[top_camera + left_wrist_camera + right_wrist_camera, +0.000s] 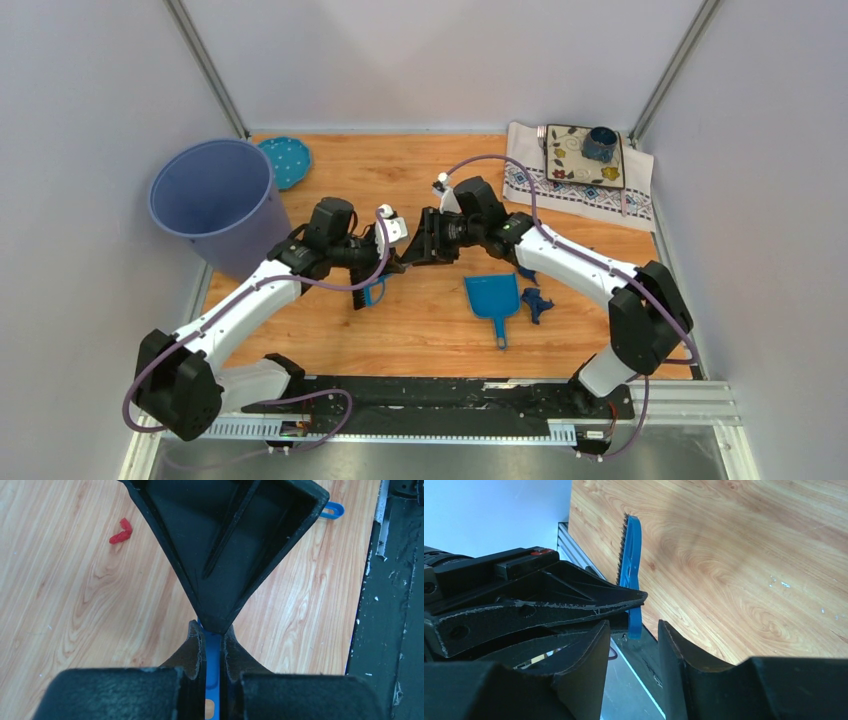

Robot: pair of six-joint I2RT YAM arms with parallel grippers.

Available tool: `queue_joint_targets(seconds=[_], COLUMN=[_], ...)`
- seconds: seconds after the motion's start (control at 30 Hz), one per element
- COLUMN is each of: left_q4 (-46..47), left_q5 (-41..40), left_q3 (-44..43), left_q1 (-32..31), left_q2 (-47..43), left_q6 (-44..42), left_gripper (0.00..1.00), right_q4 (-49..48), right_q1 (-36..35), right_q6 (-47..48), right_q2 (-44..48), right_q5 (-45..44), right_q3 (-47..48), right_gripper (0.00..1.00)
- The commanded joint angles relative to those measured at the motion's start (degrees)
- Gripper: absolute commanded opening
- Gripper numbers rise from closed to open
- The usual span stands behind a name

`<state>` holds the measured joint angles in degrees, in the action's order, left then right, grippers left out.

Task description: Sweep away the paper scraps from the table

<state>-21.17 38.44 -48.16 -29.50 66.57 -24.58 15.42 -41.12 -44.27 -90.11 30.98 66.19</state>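
On the table (430,335), the bucket (215,205) stands far left, a lid (287,160) just right of it. A cloth (575,190) lies far right, a tray (570,160) on it, a cup (600,143) on that. The dustpan (493,297) lies near me, a paper scrap (537,303) just right of it, and the brush (374,294) in my left gripper (212,630) to its left.

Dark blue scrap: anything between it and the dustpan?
Nothing visible. The dark blue scrap lies on bare table just right of the dustpan, beside its side wall rather than its open mouth.
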Motion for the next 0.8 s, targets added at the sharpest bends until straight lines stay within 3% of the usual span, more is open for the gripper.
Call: queue_joint_targets(seconds=[0.0,0.27,0.5,0.77], left_q4=[1.92,4.12,3.85,5.17], left_q5=[1.73,2.0,2.17,1.55], left_q3=[-2.11,-2.11,-1.41,-1.67], left_q1=[-0.04,-0.12,-0.12,-0.04], left_q2=[-0.38,0.14,-0.38,-0.21], left_q6=[0.5,1.73,1.03,0.67], left_gripper=[0.0,0.0,0.0,0.0], right_q4=[-5.22,-6.98,-8.13,-9.0], right_q1=[-0.62,-1.24,-0.45,-0.54], right_q6=[-1.78,-3.36,-4.95,-6.18], right_q2=[-0.68,-4.11,-3.24,-2.18], right_q5=[2.86,2.68,1.1,-0.66], right_q3=[1.74,2.45,1.4,-1.24], right_gripper=[0.43,0.38,0.26,0.27])
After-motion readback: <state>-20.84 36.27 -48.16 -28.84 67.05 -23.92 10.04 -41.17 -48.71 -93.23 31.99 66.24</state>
